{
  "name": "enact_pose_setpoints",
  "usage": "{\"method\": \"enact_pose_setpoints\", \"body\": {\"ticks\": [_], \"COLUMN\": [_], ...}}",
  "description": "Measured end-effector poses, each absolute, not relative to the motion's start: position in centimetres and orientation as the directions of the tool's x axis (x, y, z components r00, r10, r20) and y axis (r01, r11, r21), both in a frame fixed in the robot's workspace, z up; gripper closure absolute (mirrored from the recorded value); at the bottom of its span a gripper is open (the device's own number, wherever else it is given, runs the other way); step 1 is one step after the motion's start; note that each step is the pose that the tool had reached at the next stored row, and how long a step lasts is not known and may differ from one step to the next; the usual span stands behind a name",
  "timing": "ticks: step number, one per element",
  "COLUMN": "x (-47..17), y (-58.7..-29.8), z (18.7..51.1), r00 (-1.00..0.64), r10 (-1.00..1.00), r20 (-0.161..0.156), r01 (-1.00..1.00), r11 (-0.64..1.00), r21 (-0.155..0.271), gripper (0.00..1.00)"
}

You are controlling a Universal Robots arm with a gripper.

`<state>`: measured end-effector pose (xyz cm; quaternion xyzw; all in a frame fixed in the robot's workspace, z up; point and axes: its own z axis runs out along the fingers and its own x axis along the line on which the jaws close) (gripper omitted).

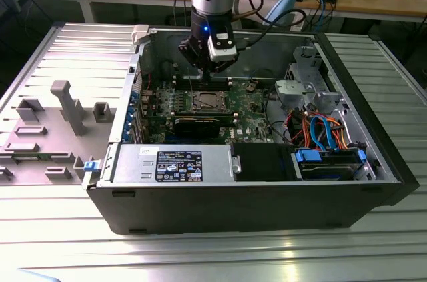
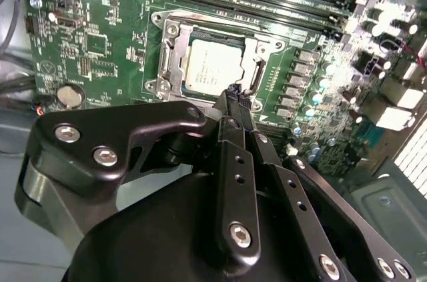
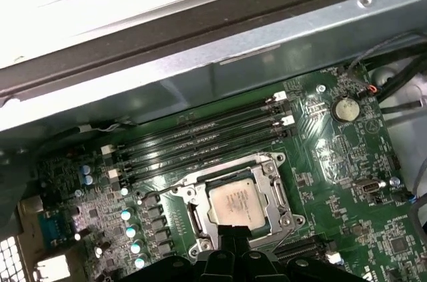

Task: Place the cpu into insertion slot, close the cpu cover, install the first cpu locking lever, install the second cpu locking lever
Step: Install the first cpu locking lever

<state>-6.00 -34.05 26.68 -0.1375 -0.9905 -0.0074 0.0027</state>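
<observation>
gripper (image 2: 234,97) is seen with jaws closed, tips pressed together, nothing visible between them. Tips are held low over the green motherboard (image 2: 100,22), just beside one edge of the insertion slot (image 2: 175,29); contact with it cannot be confirmed. cpu (image 2: 213,69) is seated flat in the insertion slot, silver-grey top up. cpu cover (image 2: 167,62) is seen lying flat, framing the cpu through its window. State of the locking levers cannot be told. Long black memory slots (image 3: 200,139) are found just beside the insertion slot, on the side away from the jaws in the first wrist view; a coin cell (image 3: 343,109) is mounted on the board, apart from the socket. In the exterior view the arm is positioned upright over the open computer case (image 1: 233,209), which is laid on its side on the ribbed metal table (image 1: 200,259); a grey plastic fixture (image 1: 67,105) is placed on the table beside the case, at the exterior view's left
</observation>
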Motion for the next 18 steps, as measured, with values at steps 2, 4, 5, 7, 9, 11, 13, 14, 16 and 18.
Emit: {"method": "enact_pose_setpoints", "body": {"ticks": [2, 4, 5, 7, 9, 11, 13, 14, 16, 18], "x": [-6.00, -6.00, -6.00, -6.00, -6.00, -6.00, -6.00, -6.00, -6.00, -6.02], "y": [-34.05, -34.05, -34.05, -34.05, -34.05, -34.05, -34.05, -34.05, -34.05, -34.05], "z": [26.67, 26.67, 26.67, 26.67, 26.67, 26.67, 26.67, 26.67, 26.67, 26.67], "r00": [-0.968, -0.969, -0.969, -0.969, -0.969, -0.969, -0.969, -0.969, -0.969, -0.973], "r10": [0.249, 0.249, 0.249, 0.249, 0.249, 0.249, 0.249, 0.249, 0.249, 0.229], "r20": [0.007, 0.007, 0.007, 0.007, 0.007, 0.007, 0.007, 0.007, 0.007, 0.007], "r01": [0.249, 0.249, 0.249, 0.249, 0.249, 0.249, 0.249, 0.249, 0.249, 0.229], "r11": [0.968, 0.969, 0.968, 0.968, 0.968, 0.968, 0.968, 0.968, 0.968, 0.973], "r21": [0.014, 0.014, 0.014, 0.014, 0.014, 0.014, 0.014, 0.014, 0.014, 0.014], "gripper": [0.89, 0.89, 0.89, 0.89, 0.89, 0.89, 0.89, 0.89, 0.89, 0.89]}}
